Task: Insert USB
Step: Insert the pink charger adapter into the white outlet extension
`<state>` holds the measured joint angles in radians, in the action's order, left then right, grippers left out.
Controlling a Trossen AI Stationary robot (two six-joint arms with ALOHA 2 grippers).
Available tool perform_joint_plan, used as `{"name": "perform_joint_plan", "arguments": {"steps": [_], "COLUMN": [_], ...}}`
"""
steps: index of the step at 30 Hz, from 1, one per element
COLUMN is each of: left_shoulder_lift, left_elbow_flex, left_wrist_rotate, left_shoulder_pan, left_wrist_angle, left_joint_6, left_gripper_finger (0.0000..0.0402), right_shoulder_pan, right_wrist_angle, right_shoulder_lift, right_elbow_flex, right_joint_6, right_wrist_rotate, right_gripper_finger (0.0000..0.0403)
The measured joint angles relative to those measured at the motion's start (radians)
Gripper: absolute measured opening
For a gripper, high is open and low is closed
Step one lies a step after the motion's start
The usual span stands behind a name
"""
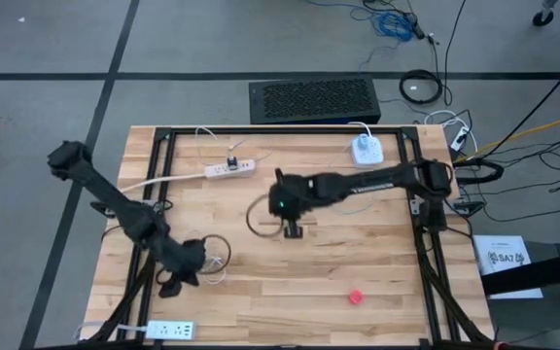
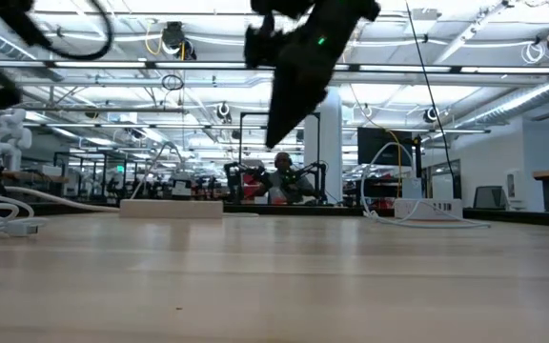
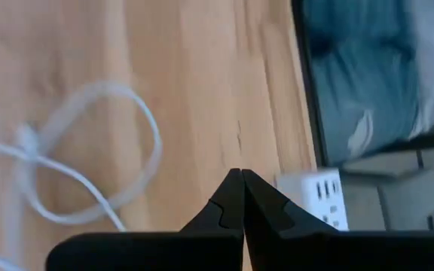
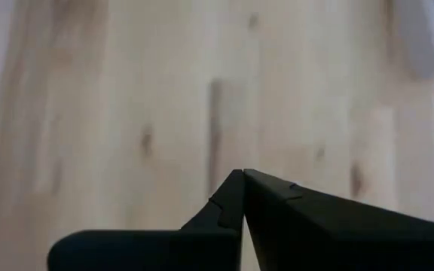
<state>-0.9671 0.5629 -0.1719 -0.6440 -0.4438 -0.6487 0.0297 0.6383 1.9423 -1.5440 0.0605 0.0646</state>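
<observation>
A white USB cable [image 1: 217, 259] lies in loose loops on the wooden table, near its left front; the left wrist view shows the cable [image 3: 89, 162] too. My left gripper [image 1: 170, 288] hovers shut beside those loops, touching nothing, with its tips [image 3: 241, 178] over bare wood. A white power strip [image 1: 168, 331] lies at the near left edge and appears in the left wrist view as well [image 3: 319, 197]. My right gripper [image 1: 292, 229] is shut and empty over the table's middle, raised well clear of it [image 2: 276, 141].
A second white power strip [image 1: 229, 167] and a white adapter [image 1: 365, 149] lie along the far side, each with a cord. A thin dark cable ring [image 1: 257, 216] is attached at the right gripper. A small red object [image 1: 356, 297] sits near the front right.
</observation>
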Motion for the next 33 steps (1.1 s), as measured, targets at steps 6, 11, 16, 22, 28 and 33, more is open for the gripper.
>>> {"name": "perform_joint_plan", "arguments": {"steps": [6, 11, 16, 22, 28, 33], "left_shoulder_lift": [-0.144, -0.26, -0.386, -0.556, -0.665, -0.685], "left_elbow_flex": [0.0, 0.011, 0.105, 0.213, 0.262, 0.264], "left_wrist_rotate": [-0.008, -0.011, -0.011, -0.054, -0.028, 0.067], "left_shoulder_pan": [-0.157, -0.284, -0.351, -0.392, -0.397, -0.331], "left_wrist_angle": [0.053, 0.181, 0.188, 0.196, 0.214, 0.168], "left_joint_6": [-0.194, -0.363, -0.422, -0.447, -0.442, -0.341], "left_gripper_finger": [0.0001, 0.0001, 0.0001, 0.0001, 0.0001, 0.0001], "right_shoulder_pan": [-0.124, -0.224, -0.323, -0.405, -0.447, -0.458], "right_wrist_angle": [0.155, 0.11, -0.016, -0.171, -0.171, -0.171], "right_shoulder_lift": [-0.064, -0.154, -0.264, -0.335, -0.338, -0.338], "right_elbow_flex": [0.039, 0.191, 0.372, 0.516, 0.522, 0.52], "right_joint_6": [-0.106, -0.237, -0.402, -0.521, -0.547, -0.548], "right_wrist_rotate": [0.048, 0.076, 0.148, 0.155, 0.205, 0.199], "right_gripper_finger": [0.0, 0.0, 0.0, 0.0, 0.0, 0.0]}}
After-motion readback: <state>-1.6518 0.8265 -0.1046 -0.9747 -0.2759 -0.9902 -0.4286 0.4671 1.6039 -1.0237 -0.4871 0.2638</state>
